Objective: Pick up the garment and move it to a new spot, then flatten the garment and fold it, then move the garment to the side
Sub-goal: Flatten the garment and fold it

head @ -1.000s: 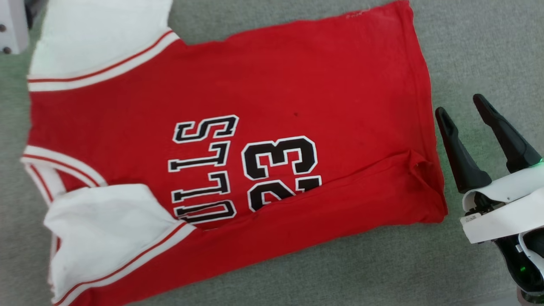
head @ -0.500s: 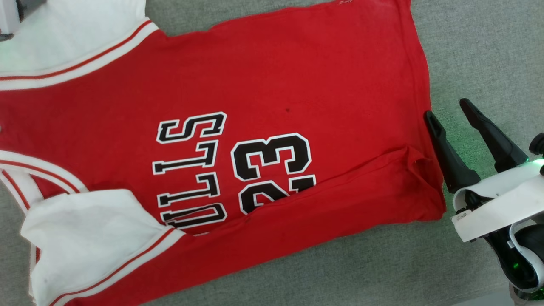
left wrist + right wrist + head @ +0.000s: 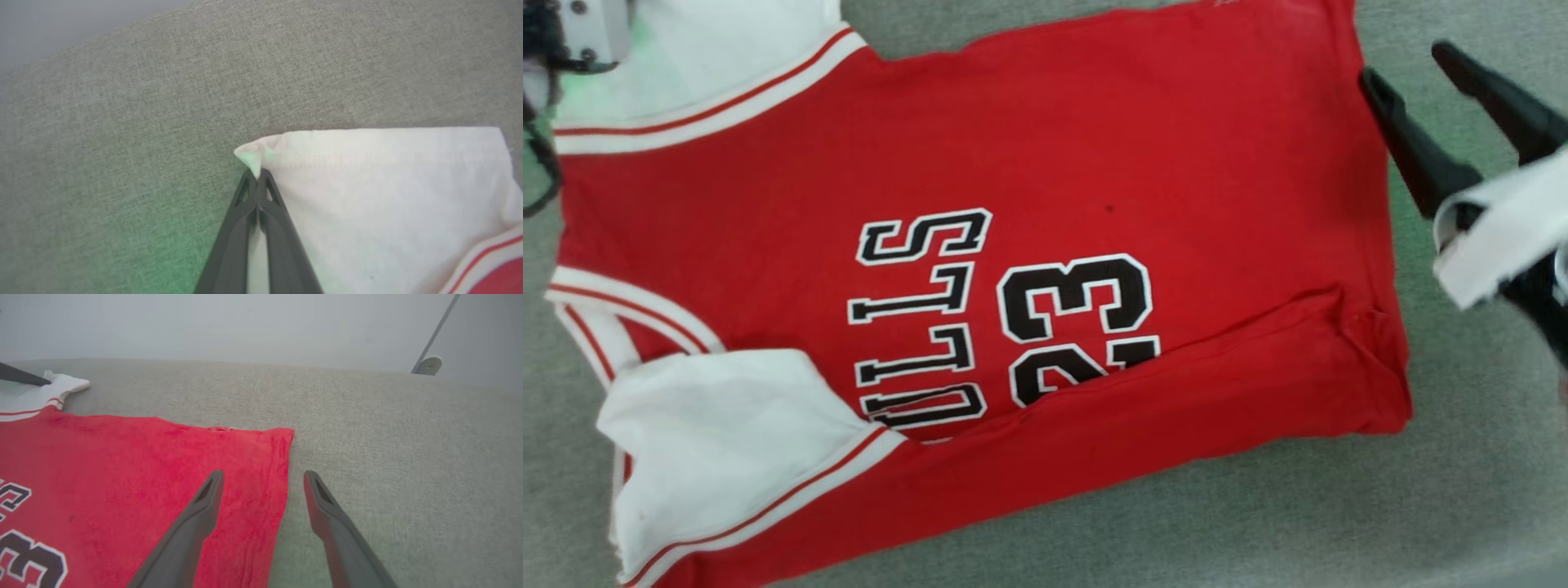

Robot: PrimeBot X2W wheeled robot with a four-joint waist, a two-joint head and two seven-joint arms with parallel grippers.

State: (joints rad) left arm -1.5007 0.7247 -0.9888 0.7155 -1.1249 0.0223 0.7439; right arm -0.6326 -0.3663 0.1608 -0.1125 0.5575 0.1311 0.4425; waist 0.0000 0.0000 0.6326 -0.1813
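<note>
The garment (image 3: pixel 1094 163), a red top with black lettering and white sleeves, lies spread on the grey cushion (image 3: pixel 1258 506), its near edge folded over. In the left wrist view my left gripper (image 3: pixel 257 174) is shut on the pinched corner of a white sleeve (image 3: pixel 388 183). Its white housing (image 3: pixel 584 28) shows at the head view's top left. My right gripper (image 3: pixel 1413 69) is open at the garment's right hem. In the right wrist view its fingers (image 3: pixel 263 473) straddle that hem edge, one over the red cloth (image 3: pixel 143 465) and one over the cushion.
The grey cushion (image 3: pixel 408 457) runs on past the hem to the right and behind the garment. A pale wall rises behind it, with a thin rod and its round foot (image 3: pixel 427 365) at the far right.
My left gripper has shut on the sleeve corner. My right gripper, still open, has moved forward along the garment's right hem. The head camera has shifted slightly.
</note>
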